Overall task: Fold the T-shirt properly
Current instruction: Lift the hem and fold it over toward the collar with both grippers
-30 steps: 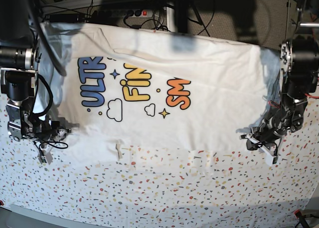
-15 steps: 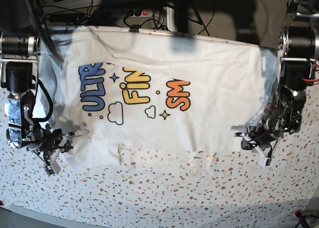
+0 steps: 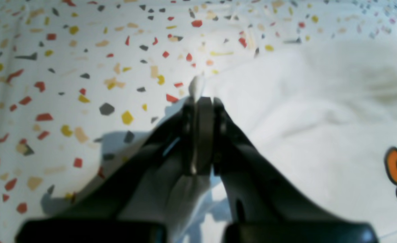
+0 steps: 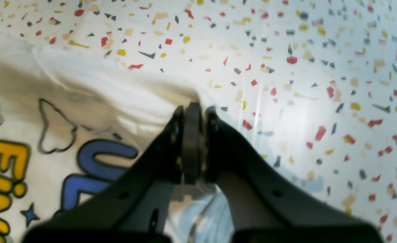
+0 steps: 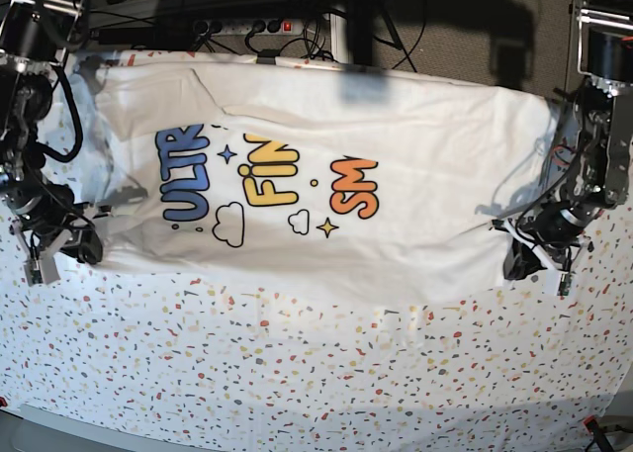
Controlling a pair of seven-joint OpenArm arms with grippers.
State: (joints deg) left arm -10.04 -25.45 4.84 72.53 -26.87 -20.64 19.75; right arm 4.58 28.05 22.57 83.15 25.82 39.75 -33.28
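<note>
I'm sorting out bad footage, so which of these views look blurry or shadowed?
Left wrist view: left gripper out of focus, T-shirt soft. Right wrist view: right gripper blurred, glare on tablecloth. Base view: sharper, dark shadows along the T-shirt's top edge.

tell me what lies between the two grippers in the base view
The T-shirt, print side up, spans the whole stretch from the right gripper to the left gripper; each has its jaws shut on a shirt corner.
</note>
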